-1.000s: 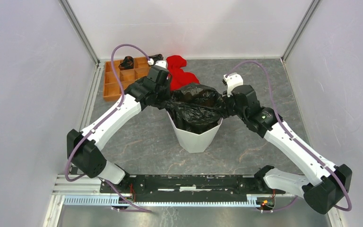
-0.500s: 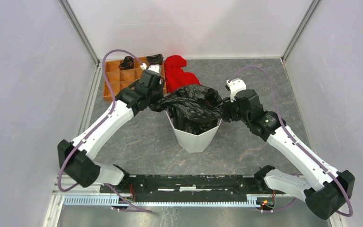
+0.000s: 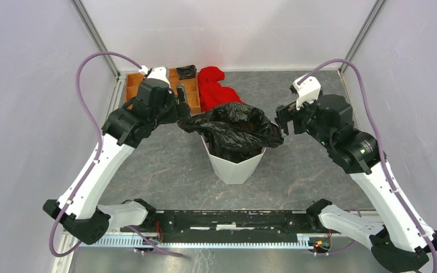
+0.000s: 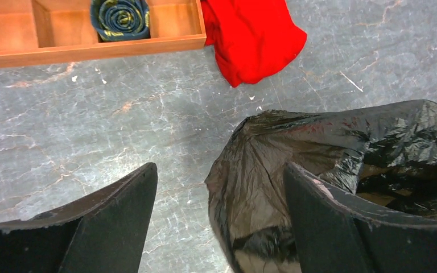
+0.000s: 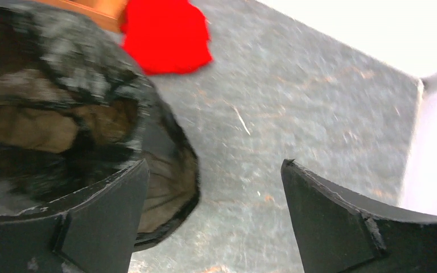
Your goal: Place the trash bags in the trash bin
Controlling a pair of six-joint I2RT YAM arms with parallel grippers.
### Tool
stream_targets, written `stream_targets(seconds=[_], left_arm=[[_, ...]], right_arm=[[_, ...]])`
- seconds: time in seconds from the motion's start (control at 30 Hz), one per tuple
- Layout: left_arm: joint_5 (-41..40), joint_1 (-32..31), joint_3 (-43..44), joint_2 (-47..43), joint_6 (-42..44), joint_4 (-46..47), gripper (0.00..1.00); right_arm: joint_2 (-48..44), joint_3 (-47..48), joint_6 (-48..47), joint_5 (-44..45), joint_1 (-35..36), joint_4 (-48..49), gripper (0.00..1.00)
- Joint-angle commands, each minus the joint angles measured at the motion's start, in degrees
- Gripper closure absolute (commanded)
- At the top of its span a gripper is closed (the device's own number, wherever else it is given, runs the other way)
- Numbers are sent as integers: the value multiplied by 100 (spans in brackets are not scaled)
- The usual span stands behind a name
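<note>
While the trash bag (image 3: 234, 129) sat in the mouth of the trash bin (image 3: 236, 168), its film spilling over the rim, left gripper (image 4: 217, 170) and right gripper (image 5: 215, 164) stood wide open, gripping nothing, one at either side.

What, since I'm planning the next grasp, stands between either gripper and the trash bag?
Nothing visible. The left gripper and right gripper, both open, flank the trash bag, which sits in the trash bin; the red cloth and wooden tray lie beyond it.
</note>
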Motion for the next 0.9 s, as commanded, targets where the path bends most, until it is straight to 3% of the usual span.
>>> stream_targets(seconds=[0.0,0.07,0.13,0.3,0.5,0.57,0.7,0.87], left_arm=[[-240,17,507,-300,149,-655,12],[20,17,528,-441,-22,-735,12],[317,17,353,-692,-381,-612,12],[803,12,-112,-1049,-1030,-206,12],[1222,15,-509,-1254,-1419,390,17],[1236,16,-607,-1322,-1540,488,20],[1294,11,-768,-1418,-1788,640,14],[1419,17,-1098,-1525,-2005,761,21]], right_arm=[[175,570,-723,-2753,-2,257,6],[305,444,-664,-4353,3,716,7],[384,105,-342,-5207,15,1436,7],[705,-101,-161,-5502,48,1944,16],[776,-400,173,-5827,315,2428,43],[740,-431,255,-5822,403,2459,58],[549,-556,395,-5822,665,2530,78],[167,-1043,468,-5697,938,2575,91]])
